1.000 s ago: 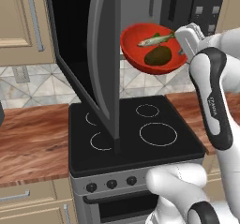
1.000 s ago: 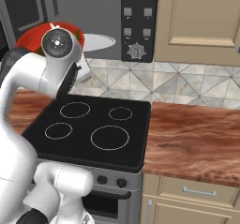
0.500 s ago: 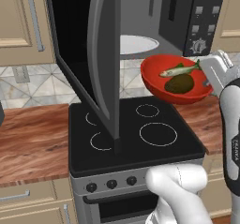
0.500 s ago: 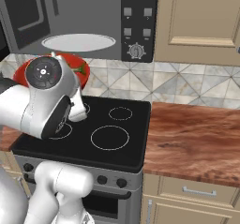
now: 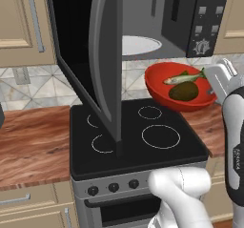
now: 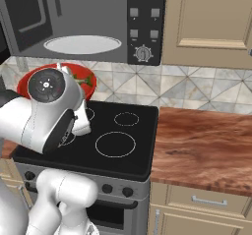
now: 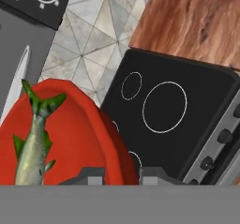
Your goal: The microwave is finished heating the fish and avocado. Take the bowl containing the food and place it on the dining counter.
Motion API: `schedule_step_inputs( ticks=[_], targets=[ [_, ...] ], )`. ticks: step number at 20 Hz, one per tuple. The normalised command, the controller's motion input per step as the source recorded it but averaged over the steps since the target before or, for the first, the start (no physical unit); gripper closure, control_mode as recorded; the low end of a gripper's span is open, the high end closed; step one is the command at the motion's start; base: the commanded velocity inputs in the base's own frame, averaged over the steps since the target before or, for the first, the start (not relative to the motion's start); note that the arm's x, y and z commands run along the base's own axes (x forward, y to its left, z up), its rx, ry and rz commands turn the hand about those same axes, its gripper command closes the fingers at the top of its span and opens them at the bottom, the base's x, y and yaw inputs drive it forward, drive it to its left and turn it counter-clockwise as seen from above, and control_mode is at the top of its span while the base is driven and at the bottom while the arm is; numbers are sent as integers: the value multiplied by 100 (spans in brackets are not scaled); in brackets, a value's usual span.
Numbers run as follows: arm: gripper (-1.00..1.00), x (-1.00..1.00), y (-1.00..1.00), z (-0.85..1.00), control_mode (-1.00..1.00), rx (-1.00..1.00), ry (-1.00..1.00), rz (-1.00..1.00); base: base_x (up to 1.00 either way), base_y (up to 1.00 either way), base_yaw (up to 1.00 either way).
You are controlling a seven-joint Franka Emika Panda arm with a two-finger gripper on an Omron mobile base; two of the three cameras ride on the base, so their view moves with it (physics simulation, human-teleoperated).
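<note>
We've got the gripper clamped on bowl rim over stove; a tilt could spill fish & avocado.

The open microwave door juts over the stove, whose right half seems unobstructed

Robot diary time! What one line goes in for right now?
pincer: shut on bowl rim | bowl: out of microwave, in the air above stove | inside: fish, avocado | microwave door: open
</note>
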Motion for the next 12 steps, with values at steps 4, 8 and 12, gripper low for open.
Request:
schedule_step_inputs(
  ticks=[4, 8, 12],
  targets=[
    [100, -5, 0, 0, 100, 0, 0, 0, -52, -6, 6],
    [100, 0, 0, 0, 100, 0, 0, 0, -100, -31, 30],
    [100, 0, 0, 0, 100, 0, 0, 0, -100, -15, 60]
  ],
)
